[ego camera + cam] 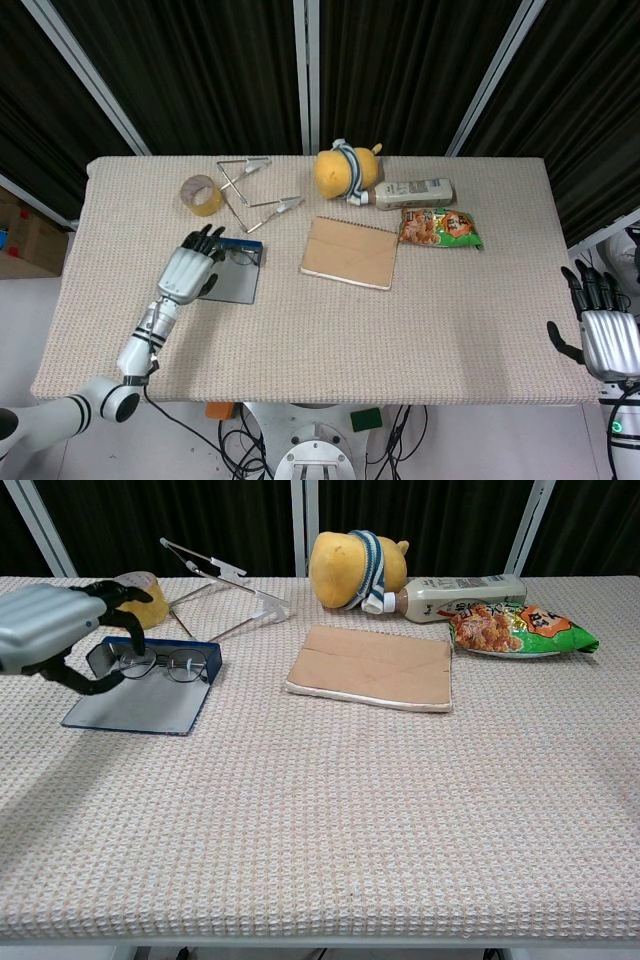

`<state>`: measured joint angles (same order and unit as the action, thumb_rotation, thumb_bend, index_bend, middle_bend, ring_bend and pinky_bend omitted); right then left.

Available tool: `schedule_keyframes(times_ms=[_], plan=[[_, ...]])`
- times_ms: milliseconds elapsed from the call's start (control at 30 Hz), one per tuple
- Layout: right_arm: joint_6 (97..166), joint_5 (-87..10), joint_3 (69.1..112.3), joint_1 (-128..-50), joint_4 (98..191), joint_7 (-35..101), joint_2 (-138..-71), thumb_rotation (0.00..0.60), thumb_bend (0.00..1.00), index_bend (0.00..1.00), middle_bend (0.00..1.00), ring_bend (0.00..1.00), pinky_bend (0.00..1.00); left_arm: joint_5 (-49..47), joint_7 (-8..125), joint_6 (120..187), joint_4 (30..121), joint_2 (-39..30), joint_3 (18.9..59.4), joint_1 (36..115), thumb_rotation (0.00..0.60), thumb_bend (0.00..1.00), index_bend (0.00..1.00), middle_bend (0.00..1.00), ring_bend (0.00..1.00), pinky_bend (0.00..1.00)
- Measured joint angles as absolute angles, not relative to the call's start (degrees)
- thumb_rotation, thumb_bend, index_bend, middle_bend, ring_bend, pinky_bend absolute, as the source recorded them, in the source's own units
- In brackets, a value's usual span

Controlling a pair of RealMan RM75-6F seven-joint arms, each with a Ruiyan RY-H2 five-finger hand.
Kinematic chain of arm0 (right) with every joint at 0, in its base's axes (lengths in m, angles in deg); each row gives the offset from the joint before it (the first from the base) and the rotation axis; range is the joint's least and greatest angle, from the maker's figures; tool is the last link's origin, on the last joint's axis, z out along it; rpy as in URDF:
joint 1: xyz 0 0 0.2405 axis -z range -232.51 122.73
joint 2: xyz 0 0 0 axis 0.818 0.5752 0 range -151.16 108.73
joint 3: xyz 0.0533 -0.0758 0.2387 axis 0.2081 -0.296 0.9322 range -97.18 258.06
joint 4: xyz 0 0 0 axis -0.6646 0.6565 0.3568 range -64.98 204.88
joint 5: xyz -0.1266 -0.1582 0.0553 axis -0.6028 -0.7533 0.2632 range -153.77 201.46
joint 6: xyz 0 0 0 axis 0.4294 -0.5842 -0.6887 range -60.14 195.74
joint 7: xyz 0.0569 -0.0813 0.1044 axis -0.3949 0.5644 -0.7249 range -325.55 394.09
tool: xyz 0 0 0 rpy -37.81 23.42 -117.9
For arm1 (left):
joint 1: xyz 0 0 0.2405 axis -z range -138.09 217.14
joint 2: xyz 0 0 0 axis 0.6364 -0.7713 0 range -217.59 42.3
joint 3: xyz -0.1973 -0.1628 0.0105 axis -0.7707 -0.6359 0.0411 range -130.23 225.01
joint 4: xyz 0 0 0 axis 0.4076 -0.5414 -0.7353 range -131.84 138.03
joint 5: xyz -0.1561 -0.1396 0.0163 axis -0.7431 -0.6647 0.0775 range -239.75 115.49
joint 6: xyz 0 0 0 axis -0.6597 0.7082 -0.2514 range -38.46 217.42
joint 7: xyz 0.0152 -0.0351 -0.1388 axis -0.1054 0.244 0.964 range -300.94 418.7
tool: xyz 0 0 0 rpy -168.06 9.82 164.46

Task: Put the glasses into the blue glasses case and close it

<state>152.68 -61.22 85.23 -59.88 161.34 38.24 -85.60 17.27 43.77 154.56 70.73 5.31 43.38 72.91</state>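
The blue glasses case (150,695) lies open at the table's left, its flat lid toward the near edge; it also shows from above (236,280). The thin-framed glasses (165,664) sit in its tray against the back wall, seen from above as glasses (240,256). My left hand (55,632) hovers just left of the case, fingers apart and curved, holding nothing; the head view puts the left hand (188,268) over the case's left edge. Beyond the table's right edge my right hand (600,325) hangs with fingers spread and empty.
A tape roll (200,194) and a folding wire stand (252,190) lie behind the case. A brown notebook (349,252) is mid-table. A yellow plush toy (345,170), a bottle (415,189) and a snack bag (441,227) sit at the back right.
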Motion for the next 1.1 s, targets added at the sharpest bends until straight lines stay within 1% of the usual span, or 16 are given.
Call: schedule_keyframes(times_ms=[167, 300, 500, 667, 967, 1033, 1100], plan=[[153.1, -61.8, 85.1, -59.8, 161.2, 38.3, -85.7, 0.600, 0.39, 0.00, 0.00, 0.00, 0.00, 18.5, 41.4, 153.8, 74.0, 3.9, 45.8, 71.7, 0.600, 0.23, 0.39, 0.05, 0.00, 0.17], [153.7, -61.8, 85.1, -59.5, 161.3, 38.2, -85.5, 0.600, 0.39, 0.00, 0.00, 0.00, 0.00, 18.5, 41.4, 153.3, 73.7, 4.2, 46.0, 71.4, 0.600, 0.21, 0.32, 0.05, 0.00, 0.17], [153.5, -61.7, 85.1, -59.6, 161.2, 38.2, -85.5, 0.600, 0.39, 0.00, 0.00, 0.00, 0.00, 18.3, 41.4, 152.6, 71.4, 5.4, 45.8, 71.4, 0.600, 0.21, 0.28, 0.05, 0.00, 0.17], [153.3, -61.7, 85.2, -59.7, 161.0, 38.2, -85.7, 0.600, 0.39, 0.00, 0.00, 0.00, 0.00, 17.8, 41.2, 150.4, 70.8, 5.7, 46.1, 71.6, 0.600, 0.21, 0.30, 0.05, 0.00, 0.17], [153.5, -61.8, 85.3, -59.8, 160.8, 38.2, -85.9, 0.600, 0.39, 0.00, 0.00, 0.00, 0.00, 17.3, 40.6, 149.3, 71.6, 4.9, 46.1, 71.6, 0.598, 0.21, 0.32, 0.05, 0.00, 0.17], [153.7, -62.0, 85.3, -59.8, 160.7, 38.1, -86.0, 0.600, 0.40, 0.00, 0.00, 0.00, 0.00, 17.0, 40.5, 148.4, 71.8, 4.7, 46.2, 71.7, 0.572, 0.21, 0.32, 0.05, 0.00, 0.17], [154.0, -62.2, 85.3, -59.7, 160.6, 37.9, -86.1, 0.600, 0.42, 0.00, 0.00, 0.00, 0.00, 16.7, 40.5, 147.1, 72.1, 4.4, 46.2, 72.0, 0.532, 0.21, 0.31, 0.05, 0.00, 0.17]])
